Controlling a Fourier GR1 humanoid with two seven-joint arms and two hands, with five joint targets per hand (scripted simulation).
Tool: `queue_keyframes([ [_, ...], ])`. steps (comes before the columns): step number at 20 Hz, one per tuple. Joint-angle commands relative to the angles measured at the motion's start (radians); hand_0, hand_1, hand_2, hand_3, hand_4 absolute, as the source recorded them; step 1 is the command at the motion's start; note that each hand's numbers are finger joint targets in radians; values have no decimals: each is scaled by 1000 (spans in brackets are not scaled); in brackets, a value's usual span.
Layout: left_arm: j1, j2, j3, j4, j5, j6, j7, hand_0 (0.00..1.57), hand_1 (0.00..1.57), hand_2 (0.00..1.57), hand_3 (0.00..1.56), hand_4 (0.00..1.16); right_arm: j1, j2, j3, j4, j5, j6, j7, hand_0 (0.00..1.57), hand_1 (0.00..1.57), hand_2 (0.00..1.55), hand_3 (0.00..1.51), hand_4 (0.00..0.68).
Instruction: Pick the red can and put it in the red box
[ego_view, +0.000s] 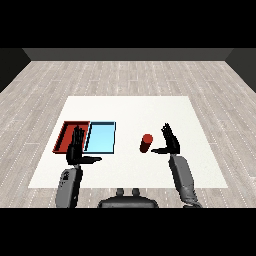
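Red can (146, 143) stands upright on the bench (130, 107), just beside our right robot hand (171, 142), whose fingers are spread and hold nothing. We judge it light, stiff and smooth-sided; best wrapped around mid-body.

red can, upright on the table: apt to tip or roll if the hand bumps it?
Probably tippy: the red can stands upright, taller than wide. Once down, its round side would likely roll on the flat table. Looks rigid, so the open right hand beside it should curl round without denting.
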Motion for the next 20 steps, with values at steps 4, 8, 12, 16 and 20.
queue_keyframes([
  [4, -7, 11, 30, 73, 22, -26, -37, 0, 0, 0, 0, 0, -18, 41, 19, 110, 0, 7, -61, 0, 0, 0, 0, 0],
  [8, -19, 5, 24, 44, 14, -8, -26, 0, 0, 0, 0, 0, -53, 28, 3, 154, -25, 21, -58, 0, 0, 0, 0, 0],
  [12, 14, -8, 17, 25, 25, -9, -24, 0, 0, 0, 0, 0, -140, 15, -16, 348, -1, 39, -136, 0, 0, 0, 0, 0],
  [16, -36, 14, 30, 26, 16, -3, 0, 0, 0, 0, 0, 0, -89, 50, 16, 238, -20, 15, -83, 0, 0, 0, 0, 0],
  [20, -32, -18, -7, 25, -32, 41, -13, 0, 0, 0, 0, 0, -74, 52, 23, 215, -40, 20, -60, 0, 0, 0, 0, 0],
])
